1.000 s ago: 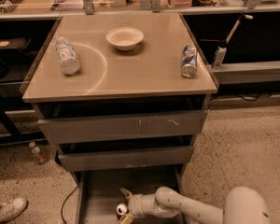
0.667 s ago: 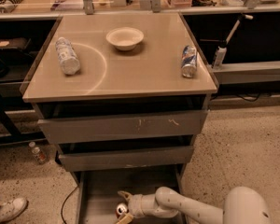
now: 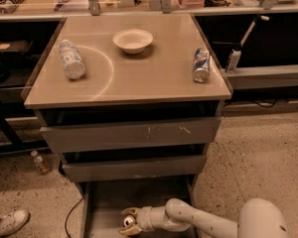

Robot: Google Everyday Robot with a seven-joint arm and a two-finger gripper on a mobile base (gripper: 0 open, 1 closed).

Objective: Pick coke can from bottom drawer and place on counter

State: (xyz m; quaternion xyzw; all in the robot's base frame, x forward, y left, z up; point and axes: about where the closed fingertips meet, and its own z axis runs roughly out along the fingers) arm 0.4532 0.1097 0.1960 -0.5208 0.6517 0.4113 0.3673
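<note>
Since a second ago the gripper (image 3: 129, 222) has crept a little toward 9 o'clock across the bottom drawer (image 3: 104, 202); nothing on the counter (image 3: 154, 73) has shifted. The gripper now sits low in the open drawer, at about 6 o'clock in the view, reaching in from the 3 o'clock side. Its two fingers (image 3: 131, 212) stand on either side of the coke can (image 3: 127, 223), whose silver top shows between them, and they are still closing on it. The can is not lifted; it is down near the drawer floor.

The step in hand appears to be securing the grasp before the lift. To do it well, the grip should hold the can's body squarely rather than just its rim, so the can does not twist out. The two upper drawer fronts overhang at 12 o'clock from the gripper, so the can should first be drawn back toward 6 o'clock, clear of them, and only then raised.

On the counter, a plastic bottle (image 3: 71, 59) lies at 9 o'clock, a white bowl (image 3: 132, 40) sits at 12 o'clock and a blue-and-silver can (image 3: 201, 65) stands at 3 o'clock. The bare patch at the middle and toward 6 o'clock looks the safest landing spot, well apart from all three.
</note>
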